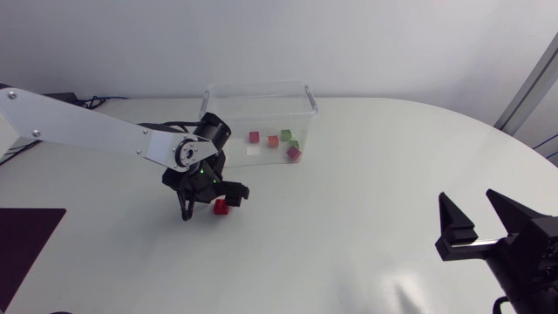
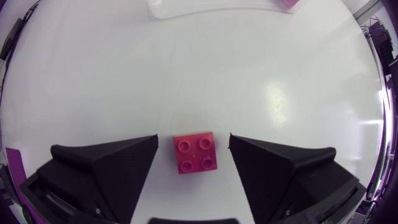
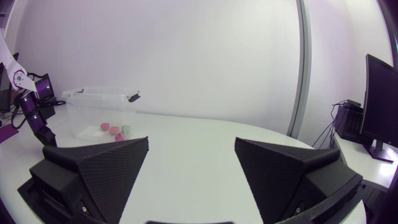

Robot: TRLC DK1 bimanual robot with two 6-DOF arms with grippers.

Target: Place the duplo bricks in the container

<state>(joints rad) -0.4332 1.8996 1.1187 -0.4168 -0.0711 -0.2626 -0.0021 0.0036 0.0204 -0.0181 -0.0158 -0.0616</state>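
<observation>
Left hand [image 2: 193, 137] is open and hangs low over the surface [image 1: 349, 218], a little left of the middle of the head view, at the end of the left arm [image 1: 78, 122] that comes in from the upper left of the frame. Its two wedge fingers stand wide apart with the red duplo brick [image 2: 196, 153] lying between them, studs up. The left wrist view shows a strip of bare surface on each side of the brick, so neither finger touches it and nothing is held. The brick sits slightly turned against the line of the fingers. I judge the step in hand to be the grasp of this brick: the hand is lined up around it but not yet shut. The next move calls for the fingers to close evenly on two opposite faces, low enough to catch the brick's body and not only its studs. After that comes a lift, then a short carry toward the upper middle of the frame, where the clear container [image 1: 259, 86] stands near the hand. The lift must clear its rim. Several small bricks [image 1: 273, 140], red and green among them, already lie inside it. Right hand [image 1: 478, 209] rests at the lower right of the frame, well apart from the work, fingers spread and empty.
</observation>
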